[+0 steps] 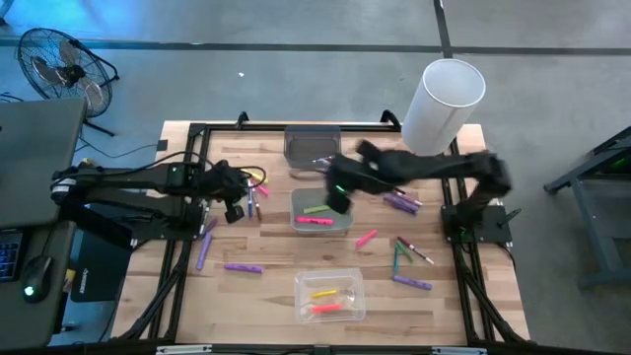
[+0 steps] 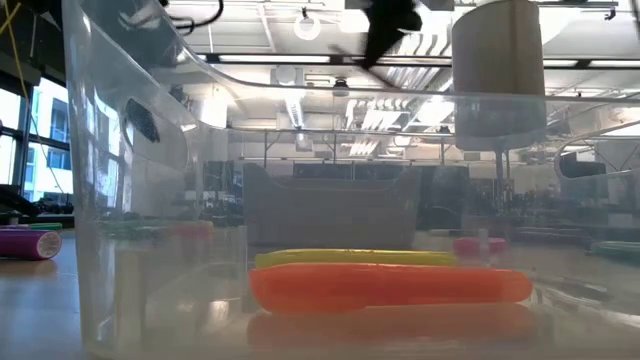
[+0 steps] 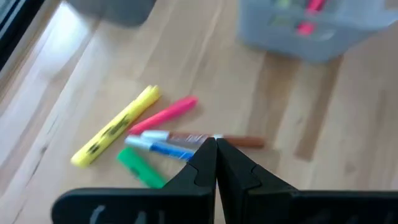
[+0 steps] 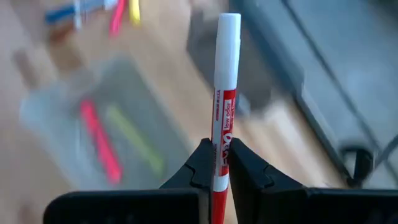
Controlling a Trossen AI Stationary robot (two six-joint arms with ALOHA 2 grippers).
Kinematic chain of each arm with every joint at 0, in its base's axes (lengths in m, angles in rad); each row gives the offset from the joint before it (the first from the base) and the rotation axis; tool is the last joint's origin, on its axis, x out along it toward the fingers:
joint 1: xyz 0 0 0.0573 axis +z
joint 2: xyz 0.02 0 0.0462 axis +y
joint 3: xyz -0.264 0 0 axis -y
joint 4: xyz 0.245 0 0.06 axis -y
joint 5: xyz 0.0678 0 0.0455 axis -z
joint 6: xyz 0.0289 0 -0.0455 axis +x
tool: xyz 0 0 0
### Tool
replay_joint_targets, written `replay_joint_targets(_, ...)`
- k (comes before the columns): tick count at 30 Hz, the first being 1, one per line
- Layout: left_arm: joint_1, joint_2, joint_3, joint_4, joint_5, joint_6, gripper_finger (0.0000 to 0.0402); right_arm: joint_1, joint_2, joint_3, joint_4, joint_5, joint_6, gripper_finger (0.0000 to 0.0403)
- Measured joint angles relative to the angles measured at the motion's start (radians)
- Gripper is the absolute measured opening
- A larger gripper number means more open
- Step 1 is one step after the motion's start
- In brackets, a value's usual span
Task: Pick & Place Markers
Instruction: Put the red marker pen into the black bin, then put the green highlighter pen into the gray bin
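Observation:
Markers lie scattered on the wooden table. A cluster of yellow, pink, blue, green and brown markers lies at the left, just beyond my left gripper, which hovers shut and holds nothing. My right gripper hangs above the middle bin and is shut on a red-and-white marker. That bin holds a green and a pink marker. The near clear bin holds a yellow and an orange-pink marker. My right gripper pinches the red-and-white marker between its two fingers at the red part of the barrel. The marker lies along the fingers, and its white end sticks out well past the fingertips. It is lifted clear of the table and bins.
A grey bin stands at the far middle, and a tall white cylinder at the far right corner. Purple, pink and green markers lie on the right half. More purple ones lie at the near left.

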Motion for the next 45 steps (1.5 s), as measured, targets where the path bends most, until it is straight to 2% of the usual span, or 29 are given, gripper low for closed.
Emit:
replay_joint_targets(5,0.086,0.0,0.0,0.005,0.044,0.034,0.0001,-0.11,0.222,0.235,0.151,-0.016,-0.26,0.0019)
replay_joint_targets(9,0.122,0.0,0.0,0.007,0.068,0.039,0.0001,-0.193,0.359,0.366,0.213,-0.031,-0.427,0.0019)
replay_joint_targets(15,0.128,0.0,0.0,0.007,0.071,0.032,0.0001,-0.302,0.501,0.425,0.222,-0.064,-0.506,0.0021)
replay_joint_targets(19,0.128,0.0,0.0,0.008,0.076,0.033,0.0001,-0.347,0.548,0.423,0.192,-0.084,-0.503,0.0057)
replay_joint_targets(25,0.128,0.0,0.0,0.03,0.075,0.035,0.0003,-0.373,0.543,0.423,0.167,-0.147,-0.474,0.0116)
replay_joint_targets(29,0.128,0.0,0.0,0.054,0.07,0.017,0.0031,-0.371,0.515,0.423,0.137,-0.149,-0.465,0.0132)
replay_joint_targets(37,0.128,0.024,-0.001,0.109,0.02,-0.041,0.0128,-0.335,0.416,0.424,-0.088,-0.233,-0.268,0.011)
replay_joint_targets(41,0.128,0.023,-0.001,0.135,0.016,-0.041,0.0145,-0.29,0.389,0.424,-0.181,-0.264,-0.238,0.0087)
replay_joint_targets(45,0.128,0.036,-0.001,0.175,0.016,-0.074,0.0147,-0.227,0.372,0.424,-0.203,-0.271,-0.237,0.007)
